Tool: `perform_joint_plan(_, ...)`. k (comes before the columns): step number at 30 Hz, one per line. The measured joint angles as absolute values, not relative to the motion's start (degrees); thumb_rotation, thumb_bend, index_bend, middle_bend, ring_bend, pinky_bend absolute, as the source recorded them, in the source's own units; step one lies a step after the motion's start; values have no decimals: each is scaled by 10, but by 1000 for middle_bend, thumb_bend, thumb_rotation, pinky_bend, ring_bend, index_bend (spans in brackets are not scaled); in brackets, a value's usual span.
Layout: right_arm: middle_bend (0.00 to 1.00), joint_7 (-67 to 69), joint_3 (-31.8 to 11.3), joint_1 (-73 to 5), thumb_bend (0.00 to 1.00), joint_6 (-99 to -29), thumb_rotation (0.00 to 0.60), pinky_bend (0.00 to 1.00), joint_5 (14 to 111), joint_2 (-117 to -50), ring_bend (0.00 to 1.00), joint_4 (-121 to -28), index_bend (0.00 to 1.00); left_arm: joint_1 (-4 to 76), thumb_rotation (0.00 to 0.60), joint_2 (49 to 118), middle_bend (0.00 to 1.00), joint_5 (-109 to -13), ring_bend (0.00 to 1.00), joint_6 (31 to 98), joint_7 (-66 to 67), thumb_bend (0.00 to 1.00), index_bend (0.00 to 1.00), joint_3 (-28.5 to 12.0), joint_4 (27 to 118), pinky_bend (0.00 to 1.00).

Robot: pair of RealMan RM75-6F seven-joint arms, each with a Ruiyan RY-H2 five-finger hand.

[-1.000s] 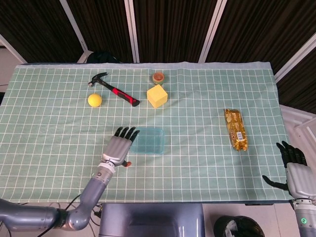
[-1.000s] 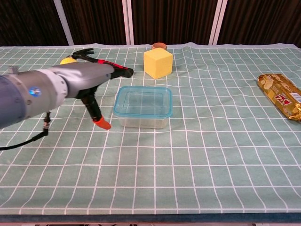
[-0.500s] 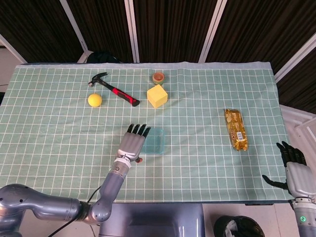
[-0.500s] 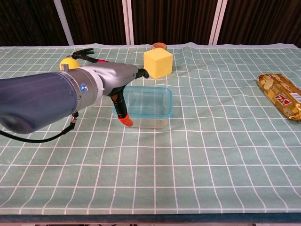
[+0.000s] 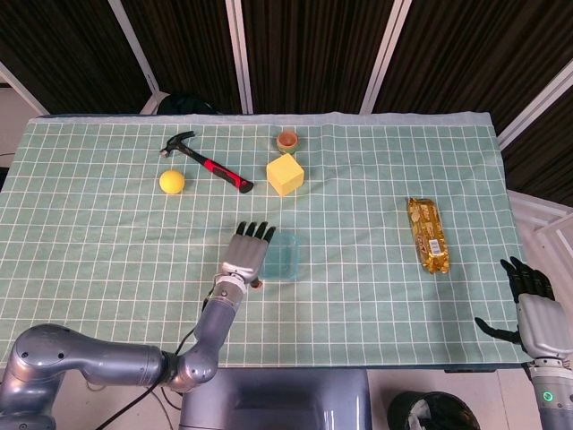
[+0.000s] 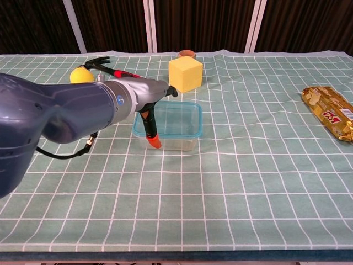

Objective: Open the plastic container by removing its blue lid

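Note:
The clear plastic container [image 6: 175, 126] with its blue lid [image 6: 182, 117] on stands mid-table; in the head view the container [image 5: 283, 255] is partly covered by my left hand [image 5: 247, 253]. That hand [image 6: 150, 96] reaches flat over the lid's left part, fingers [image 6: 171, 90] stretched out and apart. Its orange-tipped thumb [image 6: 154, 141] points down against the container's front-left wall. It grips nothing that I can see. My right hand [image 5: 534, 307] hangs off the table's near right corner, fingers spread and empty.
A red-handled hammer [image 5: 207, 162] and a yellow ball [image 5: 172, 182] lie at the back left. A yellow cube [image 5: 285, 174] and a small brown cup [image 5: 286, 140] stand behind the container. A gold snack packet [image 5: 428, 235] lies to the right.
My left hand has moved right, from beside the container to over the lid's left part, and its thumb has come against the front wall. The right hand has not moved.

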State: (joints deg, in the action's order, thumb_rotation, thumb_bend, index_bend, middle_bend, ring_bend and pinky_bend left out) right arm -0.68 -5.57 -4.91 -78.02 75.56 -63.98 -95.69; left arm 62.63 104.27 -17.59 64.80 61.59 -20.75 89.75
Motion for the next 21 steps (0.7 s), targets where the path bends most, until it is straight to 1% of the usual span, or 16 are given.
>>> perform_joint_plan(5,0,-9,-56,-49,259,-779,600,0,752,-640,0,-958,0,639,600,1049,0,-167,0,630,612,0,0,-206,870,57)
perform_joint_plan(7,0,-11,-56,-49,259,-778,600,0,750,-639,0,-959,0,645,600,1052,0,-163,0,616,609,0,0,-204,855,96)
perform_joint_plan(9,0,-11,-57,-49,258,-778,600,0,749,-639,0,-959,0,650,600,1055,9,-160,26,609,605,0,0,-201,846,179)
perform_joint_plan(10,0,-12,-57,-49,258,-778,600,0,748,-639,0,-959,0,652,600,1057,25,-160,49,607,601,0,0,-199,840,213)
perform_joint_plan(11,0,-12,-57,-49,259,-778,600,0,748,-639,0,-960,0,653,600,1058,62,-161,97,607,598,0,10,-199,838,263)
perform_joint_plan(13,0,-13,-57,-49,259,-778,600,0,748,-639,0,-961,0,653,600,1062,142,-169,176,606,587,10,52,-196,833,332)
perform_joint_plan(15,0,-13,-56,-49,258,-778,600,0,748,-639,0,-961,0,652,600,1065,224,-182,252,605,575,42,119,-193,829,395)
perform_joint_plan(18,0,-13,-56,-49,259,-779,600,0,749,-639,0,-961,0,648,600,1067,270,-213,283,604,552,63,154,-186,825,428)
perform_joint_plan(21,0,-13,-55,-49,257,-779,600,0,752,-639,0,-962,0,644,600,1064,275,-246,284,601,534,64,167,-176,824,435)
